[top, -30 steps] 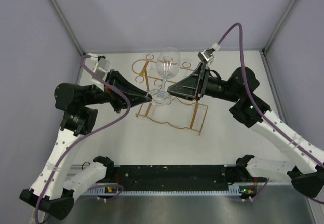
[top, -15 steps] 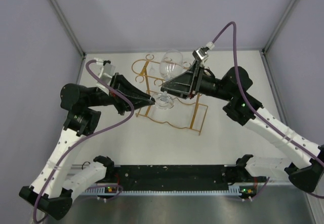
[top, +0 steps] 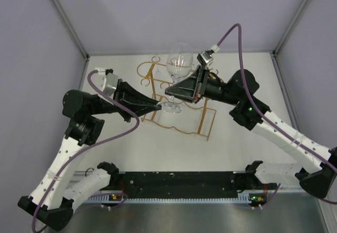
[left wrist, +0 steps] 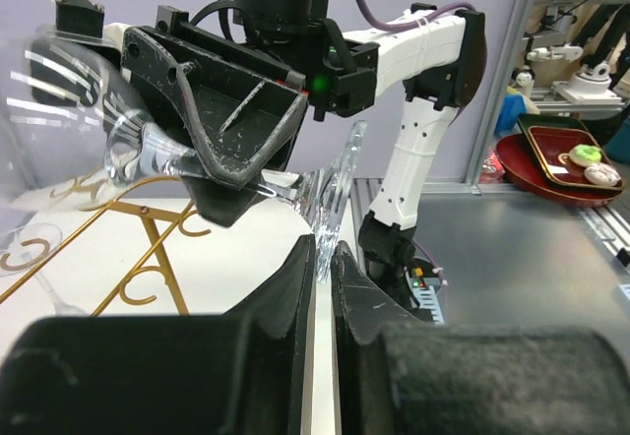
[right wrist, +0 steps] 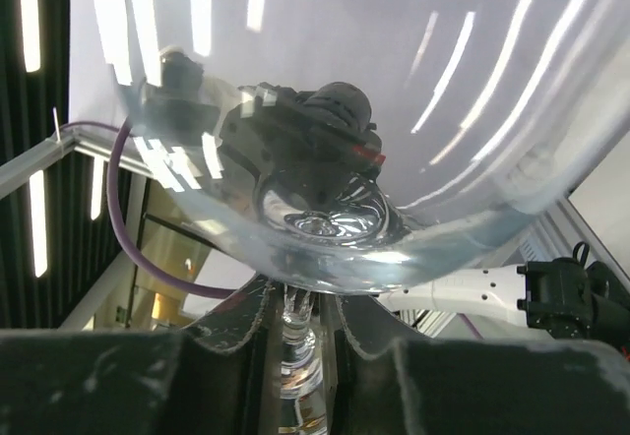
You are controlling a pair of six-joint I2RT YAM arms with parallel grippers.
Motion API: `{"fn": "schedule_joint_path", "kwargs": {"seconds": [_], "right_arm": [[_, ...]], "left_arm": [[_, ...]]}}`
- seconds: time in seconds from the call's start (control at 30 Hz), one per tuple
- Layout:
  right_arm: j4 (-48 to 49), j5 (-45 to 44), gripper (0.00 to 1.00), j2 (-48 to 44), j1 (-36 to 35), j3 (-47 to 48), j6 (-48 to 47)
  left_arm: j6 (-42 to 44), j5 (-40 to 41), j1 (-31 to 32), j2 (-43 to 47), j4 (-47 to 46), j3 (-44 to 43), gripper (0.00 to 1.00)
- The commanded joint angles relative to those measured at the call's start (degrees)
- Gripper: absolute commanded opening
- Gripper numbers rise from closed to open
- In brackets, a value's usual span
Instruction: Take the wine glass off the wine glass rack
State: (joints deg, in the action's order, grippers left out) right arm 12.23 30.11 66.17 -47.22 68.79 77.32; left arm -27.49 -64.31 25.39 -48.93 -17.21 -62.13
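Observation:
The clear wine glass [top: 179, 61] is held above the gold wire rack [top: 202, 122], with its bowl up and back and its foot [top: 171, 105] low. My right gripper [top: 169, 91] is shut on the stem just under the bowl. In the right wrist view the bowl [right wrist: 345, 110] fills the frame above the gripper [right wrist: 300, 307]. My left gripper [top: 159, 105] comes in from the left. In the left wrist view its nearly closed tips [left wrist: 323, 248] pinch the rim of the foot [left wrist: 335, 194]. The rack's gold wires [left wrist: 148, 248] show below the glass.
Grey enclosure walls stand on three sides of the white table [top: 247, 138]. A black rail [top: 179, 183] with the arm bases runs along the near edge. A red tray [left wrist: 551, 155] lies off the table in the left wrist view.
My right gripper has moved left onto the stem, and the bowl has lifted and stood more upright. My left gripper has stayed at the foot, with its wrist dropping a little.

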Motion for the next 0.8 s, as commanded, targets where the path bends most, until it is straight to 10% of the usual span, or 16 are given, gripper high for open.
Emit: {"fn": "schedule_joint_path", "kwargs": {"seconds": [0.0, 0.23, 0.53, 0.77], "right_arm": [[4.2, -1.2, 0.1, -0.5, -0.7, 2.3, -1.6], [4.3, -0.9, 0.0, -0.2, -0.7, 2.5, -1.5], [-1.7, -0.4, 0.0, -0.8, -0.8, 5.6, -6.4], [-11.2, 2.8, 0.0, -1.1, 0.0, 9.8, -15.4]], "left_arm": [[2.5, 0.6, 1.0, 2.4, 0.6, 0.9, 0.0], [7.2, 2.3, 1.1, 3.8, 6.5, 1.5, 0.01], [6.8, 1.5, 1.1, 7.1, 12.4, 2.4, 0.49], [-3.7, 0.9, 1.1, 10.1, 9.4, 2.8, 0.61]]}}
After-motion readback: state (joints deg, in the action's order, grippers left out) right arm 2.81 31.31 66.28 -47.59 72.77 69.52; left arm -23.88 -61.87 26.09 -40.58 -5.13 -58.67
